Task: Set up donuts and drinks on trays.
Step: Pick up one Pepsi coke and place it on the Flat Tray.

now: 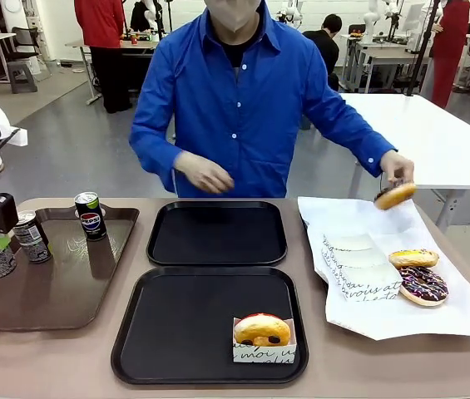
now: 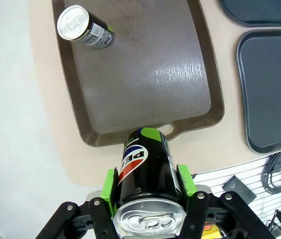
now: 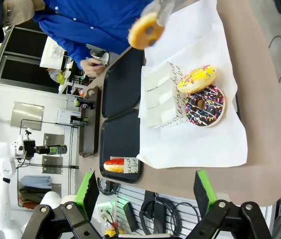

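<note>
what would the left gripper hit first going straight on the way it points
Probably the handle rim of the long brown plastic tray, met by the black cola can in the left gripper; depth unclear.

The can [image 2: 147,174] at lower centre carries the Pepsi name and logo; the paper sleeve [image 1: 264,353] at lower right has script reading "moi".

I see a long brown plastic tray [image 1: 60,283] at the beige table's [image 1: 343,370] left, a white paper sheet [image 1: 459,307] at its right.
</note>
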`<state>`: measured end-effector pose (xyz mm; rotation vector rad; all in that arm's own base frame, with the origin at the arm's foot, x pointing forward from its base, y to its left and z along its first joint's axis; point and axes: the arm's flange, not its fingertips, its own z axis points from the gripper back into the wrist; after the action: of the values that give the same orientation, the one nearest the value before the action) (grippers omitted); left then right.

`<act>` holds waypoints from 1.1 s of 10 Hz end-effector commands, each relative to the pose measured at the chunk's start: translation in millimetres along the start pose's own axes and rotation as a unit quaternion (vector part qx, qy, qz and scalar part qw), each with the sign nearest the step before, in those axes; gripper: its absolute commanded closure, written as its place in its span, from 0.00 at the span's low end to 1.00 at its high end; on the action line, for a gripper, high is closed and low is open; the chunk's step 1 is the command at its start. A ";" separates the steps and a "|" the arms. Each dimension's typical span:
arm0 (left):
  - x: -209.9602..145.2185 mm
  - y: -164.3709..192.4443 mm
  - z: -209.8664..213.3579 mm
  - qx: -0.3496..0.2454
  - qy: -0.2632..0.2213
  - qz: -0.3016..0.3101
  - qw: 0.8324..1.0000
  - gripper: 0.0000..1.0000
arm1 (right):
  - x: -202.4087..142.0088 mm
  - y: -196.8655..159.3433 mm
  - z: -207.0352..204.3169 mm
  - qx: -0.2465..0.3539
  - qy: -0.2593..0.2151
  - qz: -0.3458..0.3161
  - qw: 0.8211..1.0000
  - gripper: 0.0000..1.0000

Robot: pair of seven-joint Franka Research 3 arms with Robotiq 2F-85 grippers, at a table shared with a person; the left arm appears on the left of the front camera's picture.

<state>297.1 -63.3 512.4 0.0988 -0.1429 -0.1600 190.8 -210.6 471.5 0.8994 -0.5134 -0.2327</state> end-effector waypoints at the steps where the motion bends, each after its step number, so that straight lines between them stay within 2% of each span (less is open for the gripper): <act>1: 3.4 -0.7 3.3 0.002 -0.011 0.004 1.000 0.95 | 1.4 -0.9 -0.6 0.013 -0.005 0.008 1.000 0.00; 2: 0.0 0.0 0.0 0.000 0.000 0.000 1.000 0.42 | 1.4 -0.9 -0.6 0.013 -0.005 0.008 1.000 0.00; 4: 10.1 -9.5 13.9 -0.045 -0.004 -0.027 0.999 0.42 | 1.4 -0.9 -0.6 0.013 -0.005 0.008 1.000 0.00; 6: 18.7 -28.8 20.7 -0.064 -0.002 -0.055 0.996 0.42 | 1.4 -0.9 -0.6 0.013 -0.005 0.008 1.000 0.00; 11: 56.5 -102.9 44.5 -0.061 -0.006 -0.146 0.987 0.42 | 1.4 -0.9 -0.6 0.013 -0.005 0.008 1.000 0.00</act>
<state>317.8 -166.7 546.7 0.0075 -0.1371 -0.4124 190.7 -210.6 471.7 0.8997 -0.5131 -0.2316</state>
